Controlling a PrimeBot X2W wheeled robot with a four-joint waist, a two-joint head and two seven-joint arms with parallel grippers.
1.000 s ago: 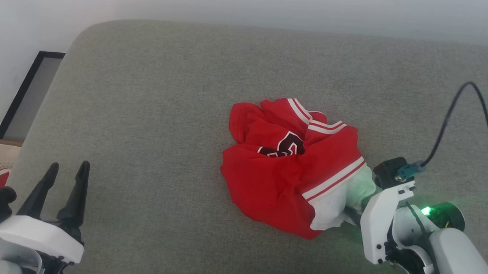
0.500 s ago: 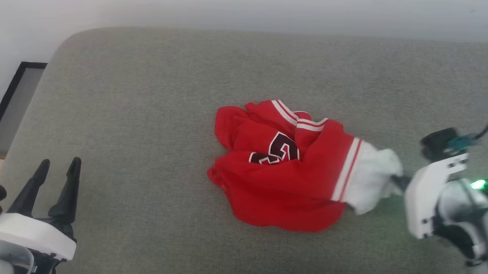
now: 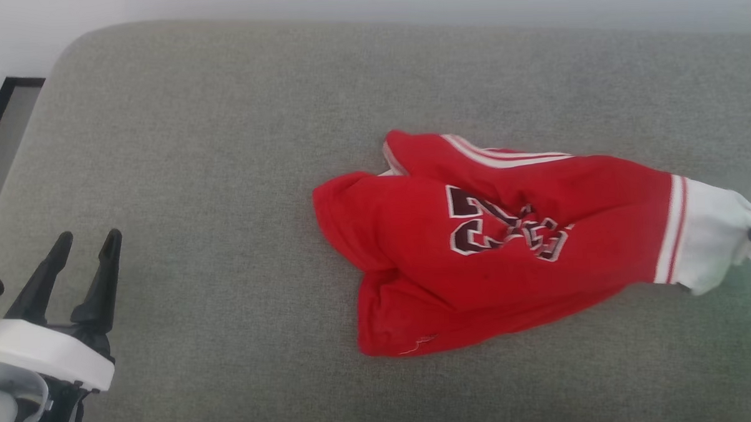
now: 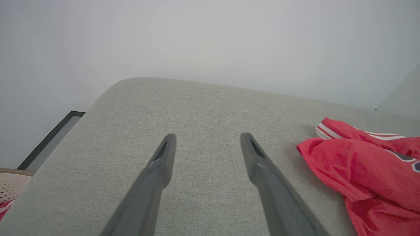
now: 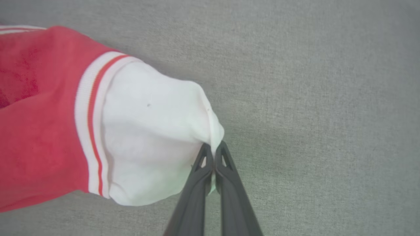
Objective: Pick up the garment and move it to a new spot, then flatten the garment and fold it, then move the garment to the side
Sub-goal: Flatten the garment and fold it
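Early stage of the move. The garment lay right of centre on the grey cushion, stretched out sideways but creased, with its numerals showing. The right gripper, at the head view's right edge, had its fingers clamped together on the white sleeve. The left gripper, at lower left, stood with fingers apart and empty, well apart from the cloth. Judged left to do: finishing the move, flattening, folding, setting aside
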